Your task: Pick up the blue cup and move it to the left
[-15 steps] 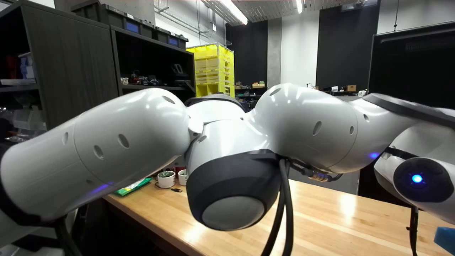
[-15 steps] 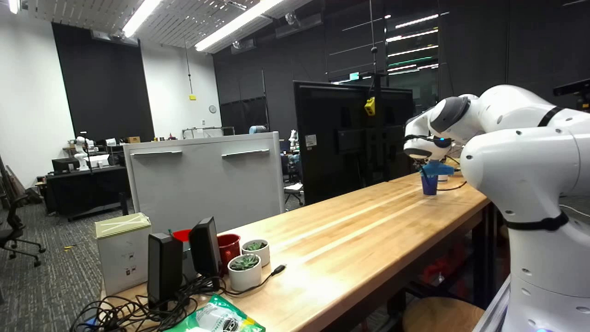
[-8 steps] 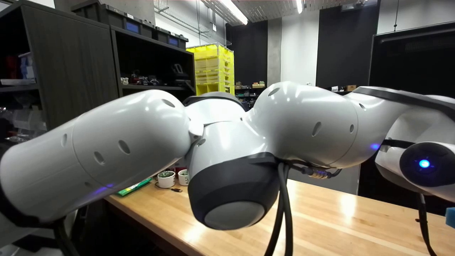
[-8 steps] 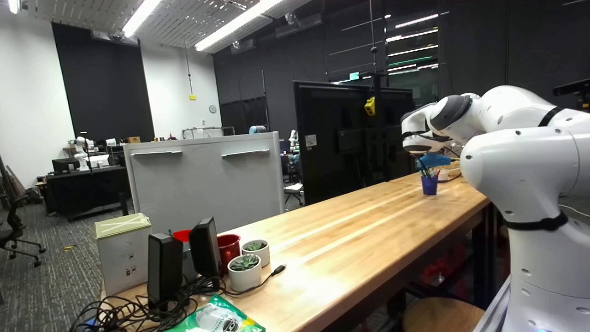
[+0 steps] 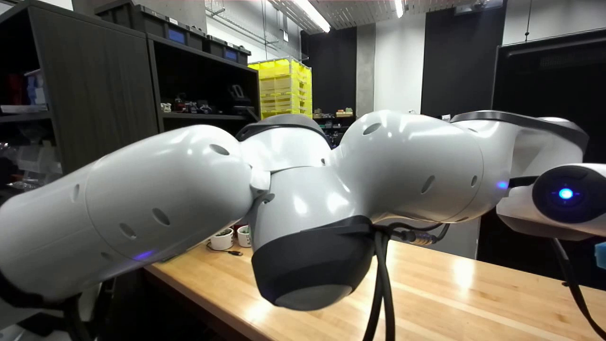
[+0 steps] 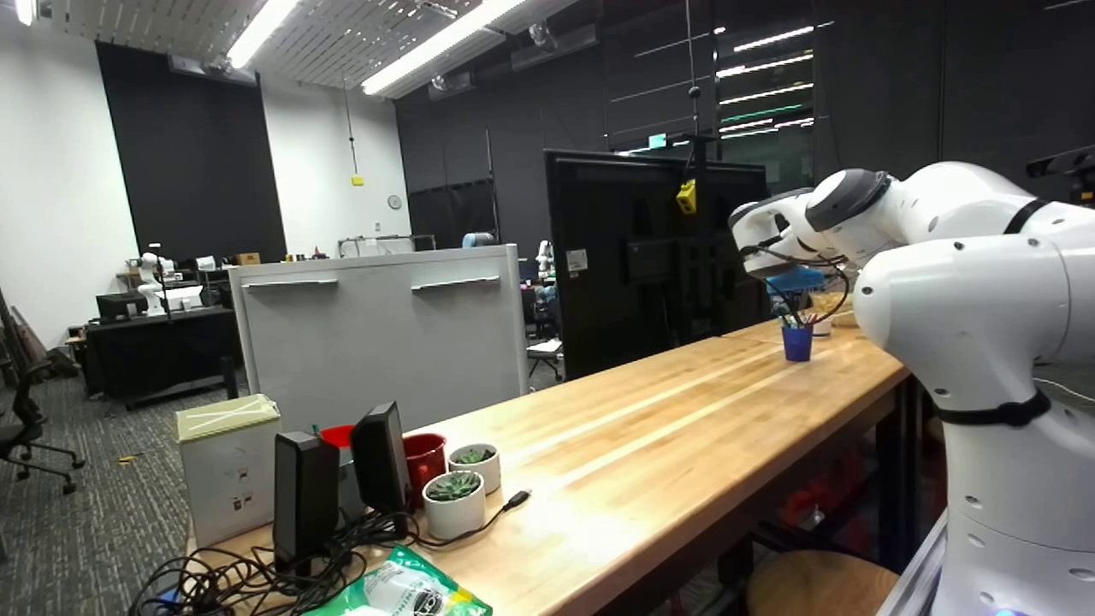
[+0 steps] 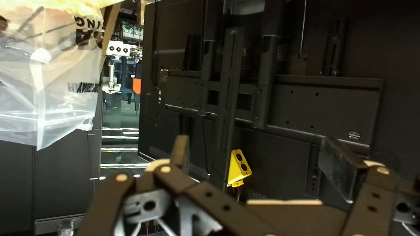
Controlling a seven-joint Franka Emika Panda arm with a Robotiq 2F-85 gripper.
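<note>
The blue cup [image 6: 797,344] stands upright on the wooden table towards its far end in an exterior view, with several thin sticks or pens poking from its top. It is out of view in the wrist view. My gripper [image 7: 261,159] is open in the wrist view, its fingers wide apart with nothing between them. In an exterior view a blue part of my hand [image 6: 796,280] hangs above the cup, apart from it. The fingers cannot be made out there. In an exterior view only a bit of the blue part [image 5: 600,255] shows at the right edge.
A white container [image 6: 822,328] stands behind the cup. A clear plastic bag [image 7: 49,75] shows in the wrist view, with a large black screen [image 7: 295,157] and a yellow socket box [image 7: 239,167]. Potted plants [image 6: 455,505], speakers [image 6: 305,500] and cables stand at the table's near end.
My hand has risen and tilted away from the cup; its blue part overlapped the cup's top before and is now above it. The cup has stayed in place on the table.
</note>
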